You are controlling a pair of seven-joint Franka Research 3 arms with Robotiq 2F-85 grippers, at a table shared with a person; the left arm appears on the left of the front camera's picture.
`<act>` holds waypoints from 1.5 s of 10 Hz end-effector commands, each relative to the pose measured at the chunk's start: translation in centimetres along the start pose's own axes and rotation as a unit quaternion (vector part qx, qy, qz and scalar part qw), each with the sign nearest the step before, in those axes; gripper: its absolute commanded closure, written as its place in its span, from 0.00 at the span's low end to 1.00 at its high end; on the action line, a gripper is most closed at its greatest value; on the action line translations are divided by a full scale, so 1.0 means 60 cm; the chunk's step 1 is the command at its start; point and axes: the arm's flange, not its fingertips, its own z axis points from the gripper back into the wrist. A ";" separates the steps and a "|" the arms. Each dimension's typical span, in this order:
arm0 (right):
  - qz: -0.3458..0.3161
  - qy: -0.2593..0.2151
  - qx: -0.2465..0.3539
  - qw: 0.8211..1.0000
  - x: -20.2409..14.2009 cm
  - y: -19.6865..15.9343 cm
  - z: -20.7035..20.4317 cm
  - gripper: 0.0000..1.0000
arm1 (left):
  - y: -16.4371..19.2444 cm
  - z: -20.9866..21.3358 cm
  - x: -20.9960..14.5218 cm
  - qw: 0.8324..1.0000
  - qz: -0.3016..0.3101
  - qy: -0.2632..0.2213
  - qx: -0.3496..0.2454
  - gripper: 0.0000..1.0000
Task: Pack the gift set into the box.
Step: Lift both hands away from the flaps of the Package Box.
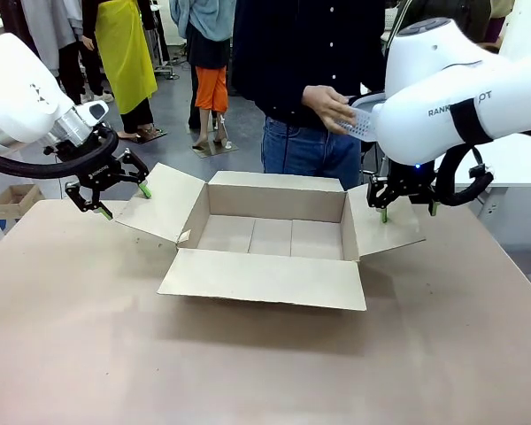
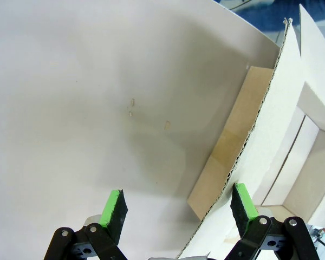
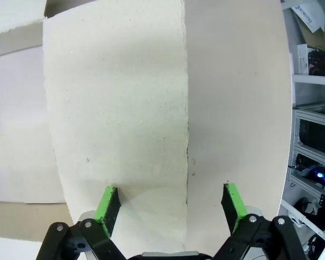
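The brown worktop (image 1: 88,354) carries the box (image 1: 274,205) at its middle, mouth up, all four flaps splayed outward and its floor bare, so nothing has been packed yet. The near flap (image 1: 265,279) lies almost flat toward the robot, while the left flap (image 1: 159,202) and right flap (image 1: 385,232) slope up and away from the opening. Each arm has come to one of these side flaps. The left pincer (image 1: 125,201) is spread wide at the outer edge of the left flap, and in the left wrist view that corrugated edge runs between its two fingers, close to one pad; whether a pad actually touches the card I cannot tell. The right pincer (image 1: 407,211) is likewise spread wide over the right flap, whose edge passes between its fingers in the right wrist view. Neither is gripping anything. This placement looks meant to keep the side flaps pressed out so that the mouth is clear for loading. At the far side a person's hand (image 1: 323,104) holds the gift set (image 1: 361,124) in the air above the box's far right corner, partly hidden behind the right arm; a whitish tray edge shows there, and its contents cannot be made out.
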 end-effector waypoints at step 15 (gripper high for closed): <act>0.004 -0.003 -0.008 1.000 0.002 -0.003 0.005 0.00 | -0.002 0.004 -0.003 1.000 0.004 -0.005 0.008 0.00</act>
